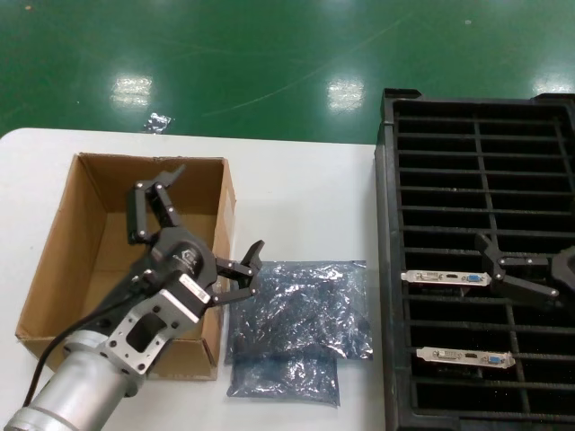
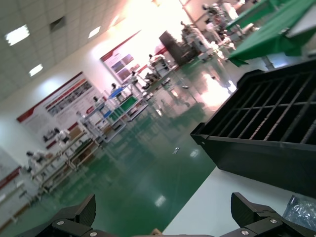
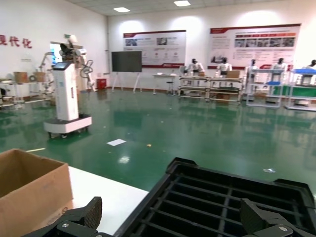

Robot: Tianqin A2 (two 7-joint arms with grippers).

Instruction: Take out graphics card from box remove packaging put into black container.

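Note:
The brown box stands at the table's left and shows only its plain inside. My left gripper hovers open over the box's right wall, holding nothing; in its wrist view the left gripper has its fingers spread wide. Two empty crinkly bags of packaging lie flat to the right of the box. Two graphics cards sit in slots of the black container, silver brackets up. My right gripper hangs open above them, empty.
The white table ends at a green floor beyond. The right wrist view shows the box's corner and the black container's ribs. The left wrist view shows the container's wall and a bag's edge.

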